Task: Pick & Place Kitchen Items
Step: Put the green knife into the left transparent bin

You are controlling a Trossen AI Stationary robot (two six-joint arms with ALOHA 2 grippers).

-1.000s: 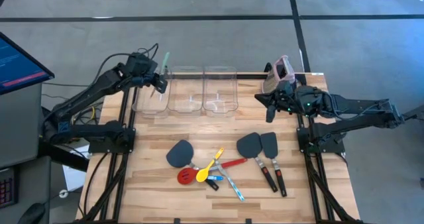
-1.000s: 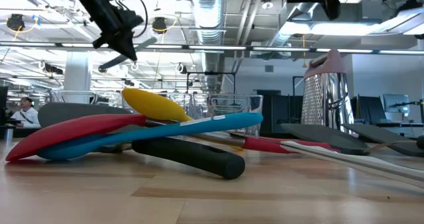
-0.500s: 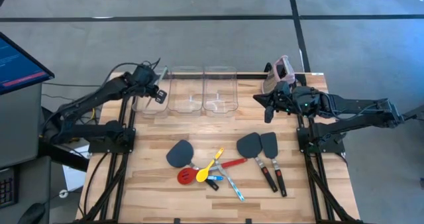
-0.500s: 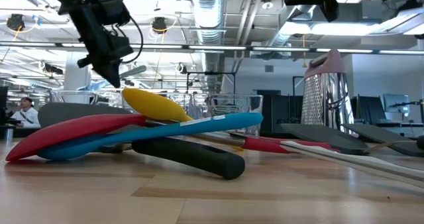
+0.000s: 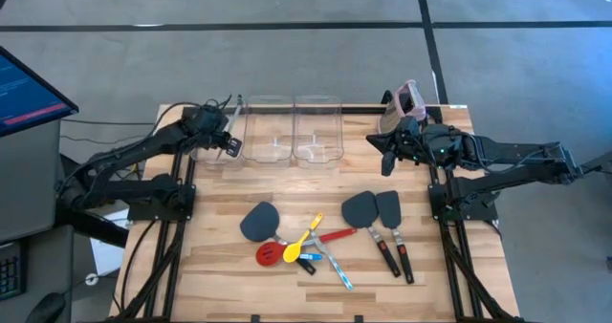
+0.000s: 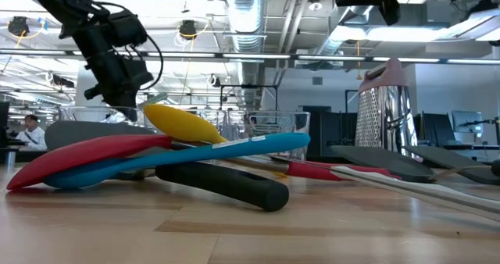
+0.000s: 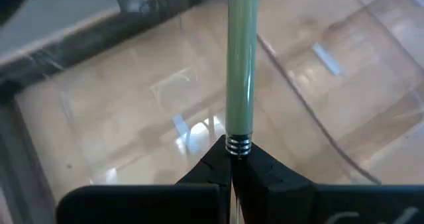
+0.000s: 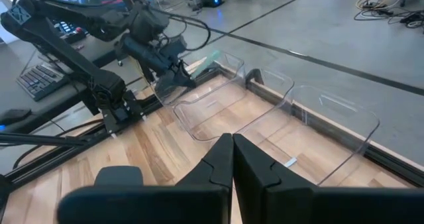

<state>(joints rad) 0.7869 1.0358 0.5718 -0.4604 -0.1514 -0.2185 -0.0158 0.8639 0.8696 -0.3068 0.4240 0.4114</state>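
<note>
My left gripper (image 5: 230, 143) hangs over the left clear bin (image 5: 212, 149), shut on a thin tool with a pale green handle (image 7: 240, 65). It also shows in the low view (image 6: 119, 92). My right gripper (image 5: 387, 157) is shut and empty above the table's far right part. On the table lie three dark spatulas (image 5: 260, 220) (image 5: 361, 208) (image 5: 389, 205). Beside them a red slotted spoon (image 5: 270, 254), a yellow spoon (image 5: 304, 241), a blue spoon (image 5: 311, 257) and a thin tool (image 5: 337, 269) lie in a crossed heap. My left gripper pinches the thin tool between its two fingertips (image 7: 215, 166) at the silvery ringed collar (image 7: 239, 144) at one end of the green handle. The handle sticks straight out beyond the fingers, in line with them, above the bin's floor. What lies behind the collar is hidden by the fingers.
Three clear bins stand in a row at the far edge, the middle bin (image 5: 268, 130) and the right bin (image 5: 318, 128) next to the left one. A metal grater with a pink top (image 5: 406, 101) stands at the far right, close to my right gripper.
My left gripper has gone down toward the left bin with the green-handled tool, still shut on it. The tool, which pointed up over the bin's far rim, now lies lower and flatter.
</note>
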